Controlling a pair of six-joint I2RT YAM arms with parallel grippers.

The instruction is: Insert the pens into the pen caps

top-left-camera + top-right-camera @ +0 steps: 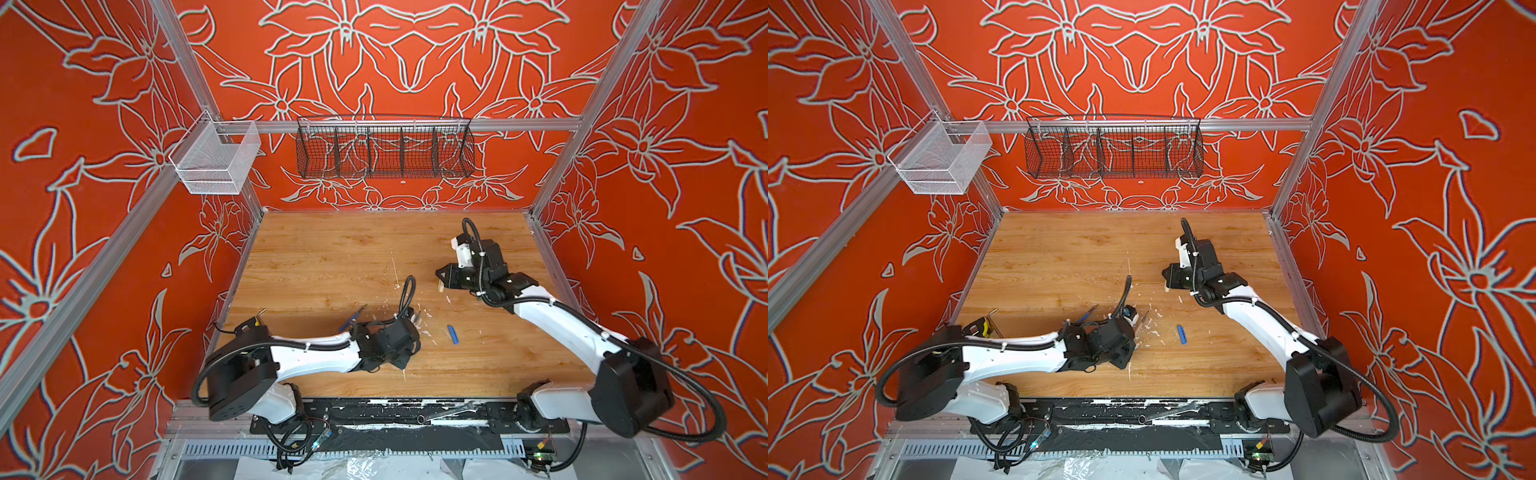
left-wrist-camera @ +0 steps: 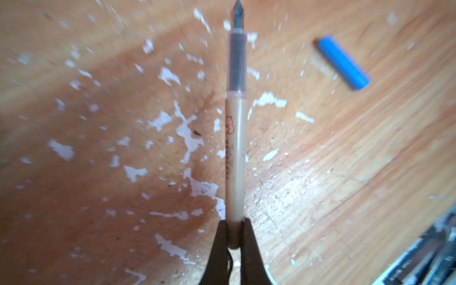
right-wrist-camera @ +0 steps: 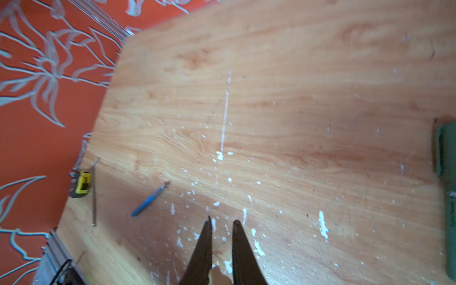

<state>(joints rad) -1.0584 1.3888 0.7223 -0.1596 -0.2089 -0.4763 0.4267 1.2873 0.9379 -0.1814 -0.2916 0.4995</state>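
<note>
My left gripper (image 2: 234,222) is shut on the tail end of the beige pen (image 2: 236,138), whose dark tip points away from the jaws. In both top views this gripper (image 1: 415,322) sits low over the near middle of the table, with the pen (image 1: 1144,321) sticking out of it. My right gripper (image 3: 223,220) (image 1: 439,277) hovers farther back, shut on the beige pen cap (image 1: 441,286) (image 3: 217,276), which sits deep between its fingers. A blue pen cap (image 1: 453,334) (image 2: 343,63) lies between the arms. The blue pen (image 1: 352,319) (image 3: 150,198) lies left of my left wrist. An olive green pen (image 3: 447,197) lies at the right wrist view's edge.
White flecks of chipped paint dot the wooden table (image 1: 332,257). A yellow tool (image 3: 82,185) and a thin metal rod (image 3: 93,195) lie at the table's left edge. A black wire basket (image 1: 384,151) and a white mesh basket (image 1: 216,160) hang on the back rails.
</note>
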